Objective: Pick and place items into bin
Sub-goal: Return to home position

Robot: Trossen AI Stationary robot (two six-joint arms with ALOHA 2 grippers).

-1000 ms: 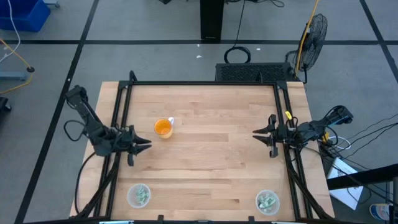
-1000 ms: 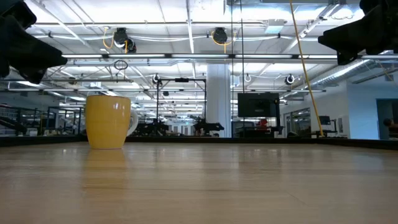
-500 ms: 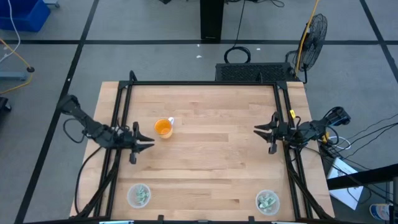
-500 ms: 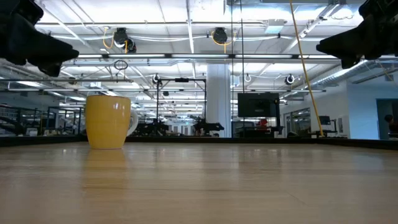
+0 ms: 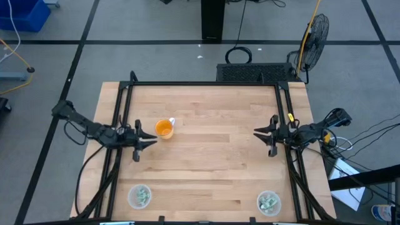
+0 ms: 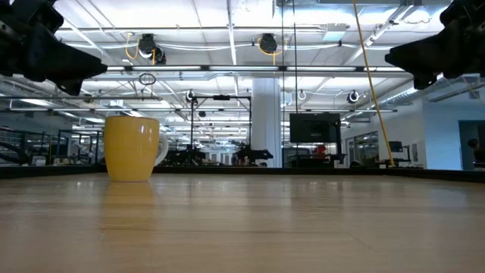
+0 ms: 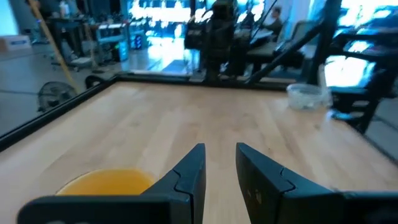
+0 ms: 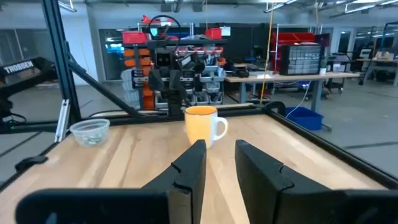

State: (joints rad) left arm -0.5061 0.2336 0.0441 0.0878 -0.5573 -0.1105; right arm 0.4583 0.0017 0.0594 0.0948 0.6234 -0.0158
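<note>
Pale green-and-white packets lie in two clear bowls near the table's near edge, one at the left (image 5: 139,196) and one at the right (image 5: 269,201). The left bowl (image 8: 90,131) shows in the right wrist view and the right bowl (image 7: 305,96) in the left wrist view. My left gripper (image 5: 154,141) hovers above the table just near and left of the orange cup (image 5: 164,128), with a narrow gap between its fingers (image 7: 219,149). My right gripper (image 5: 256,133) hovers at the table's right side, facing the cup (image 8: 202,124), also with a narrow gap (image 8: 219,144). Both are empty.
The orange cup (image 6: 134,147) stands upright on the wooden table at centre left. A black frame (image 5: 206,84) runs along the table's far, left and right sides. Bare wood (image 5: 212,156) lies between the two grippers.
My left gripper has gone slightly toward the table's right edge, closer to the orange cup, as its arm stretched out flatter. My right gripper has come down a little. The cup and the bowls have stayed where they were.
</note>
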